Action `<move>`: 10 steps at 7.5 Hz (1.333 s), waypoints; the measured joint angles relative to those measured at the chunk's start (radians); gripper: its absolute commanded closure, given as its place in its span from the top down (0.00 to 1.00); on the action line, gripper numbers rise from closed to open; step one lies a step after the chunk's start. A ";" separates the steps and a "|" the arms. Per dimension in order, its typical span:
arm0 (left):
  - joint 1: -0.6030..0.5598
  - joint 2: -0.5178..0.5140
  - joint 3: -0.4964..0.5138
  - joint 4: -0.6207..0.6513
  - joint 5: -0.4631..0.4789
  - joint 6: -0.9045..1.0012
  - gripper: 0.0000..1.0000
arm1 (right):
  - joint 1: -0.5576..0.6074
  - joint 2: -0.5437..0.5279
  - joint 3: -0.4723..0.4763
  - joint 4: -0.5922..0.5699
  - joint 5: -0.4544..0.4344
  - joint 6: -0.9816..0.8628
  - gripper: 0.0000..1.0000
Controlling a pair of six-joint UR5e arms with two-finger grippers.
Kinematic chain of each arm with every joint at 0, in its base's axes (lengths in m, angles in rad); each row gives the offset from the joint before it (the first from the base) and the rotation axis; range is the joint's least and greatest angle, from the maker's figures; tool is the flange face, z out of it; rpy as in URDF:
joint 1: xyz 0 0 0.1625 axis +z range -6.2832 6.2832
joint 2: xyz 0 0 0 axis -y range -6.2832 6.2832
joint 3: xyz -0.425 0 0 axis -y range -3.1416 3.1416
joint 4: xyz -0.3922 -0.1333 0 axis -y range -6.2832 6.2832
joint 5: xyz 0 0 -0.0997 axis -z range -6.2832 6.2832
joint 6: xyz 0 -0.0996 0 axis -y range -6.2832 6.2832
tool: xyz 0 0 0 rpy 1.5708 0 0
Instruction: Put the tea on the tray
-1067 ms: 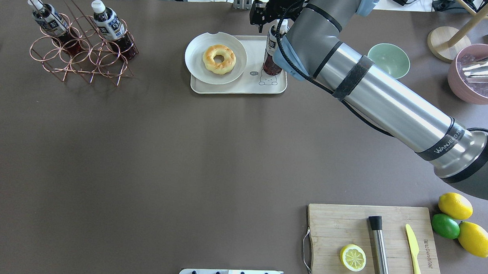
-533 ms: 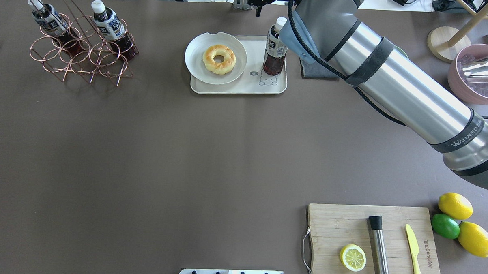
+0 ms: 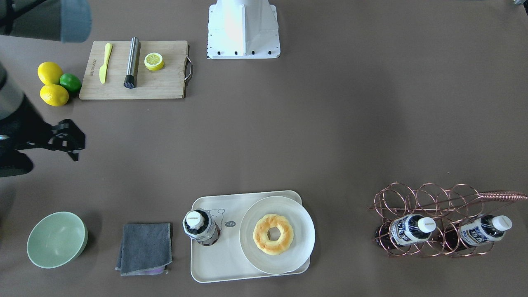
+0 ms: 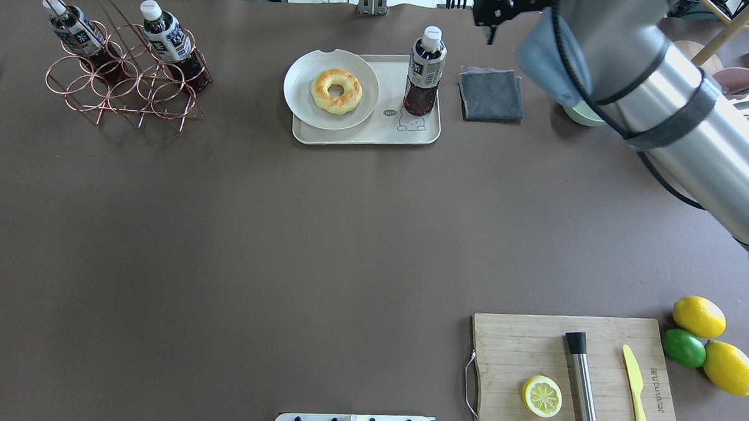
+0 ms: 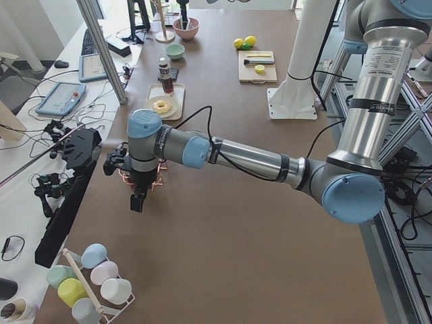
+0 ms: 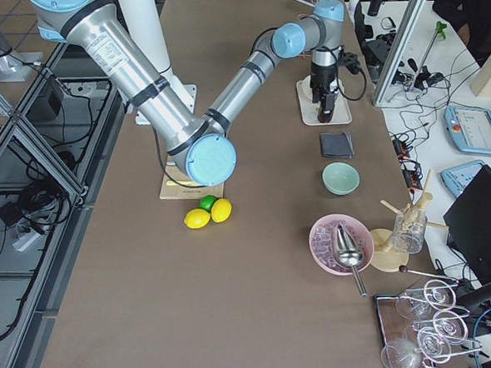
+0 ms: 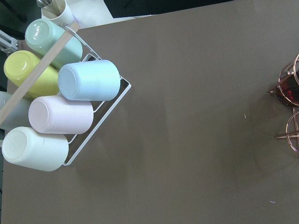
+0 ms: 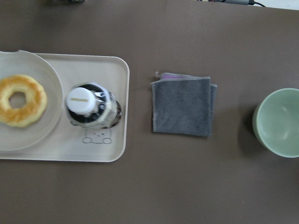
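A tea bottle (image 4: 424,69) stands upright and free on the right part of the cream tray (image 4: 364,137), next to the bear drawing. It also shows in the front view (image 3: 200,226) on the tray (image 3: 214,264), and from above in the right wrist view (image 8: 91,105). My right gripper (image 4: 490,15) hangs open and empty above the table, to the right of the bottle, past the grey cloth; it also shows in the front view (image 3: 76,140). My left gripper (image 5: 137,201) shows only in the left side view, empty above the table, so I cannot tell whether it is open or closed.
Two more tea bottles (image 4: 168,38) lie in a copper wire rack (image 4: 123,89) at the far left. A round plate with a doughnut (image 4: 335,89) fills the tray's left part. A grey cloth (image 4: 491,93), a green bowl (image 3: 55,239), a cutting board (image 4: 571,373) and lemons (image 4: 698,315) lie to the right.
My right gripper has pulled up and to the right, away from the tea bottle. The bottle stays upright on the tray, and the grey cloth is uncovered.
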 measured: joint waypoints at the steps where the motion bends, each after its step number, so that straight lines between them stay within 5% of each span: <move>1: 0.000 0.001 0.001 0.000 0.000 0.000 0.98 | 0.077 -0.105 0.011 0.000 0.012 -0.156 1.00; 5: 0.001 0.017 0.024 0.000 0.001 0.001 0.98 | 0.356 -0.417 -0.106 0.162 0.118 -0.544 1.00; 7: -0.001 0.044 0.039 0.003 -0.003 0.001 0.98 | 0.463 -0.474 -0.231 0.268 0.192 -0.587 1.00; 10: -0.005 0.107 0.044 0.003 -0.086 0.000 0.98 | 0.529 -0.497 -0.282 0.301 0.219 -0.560 1.00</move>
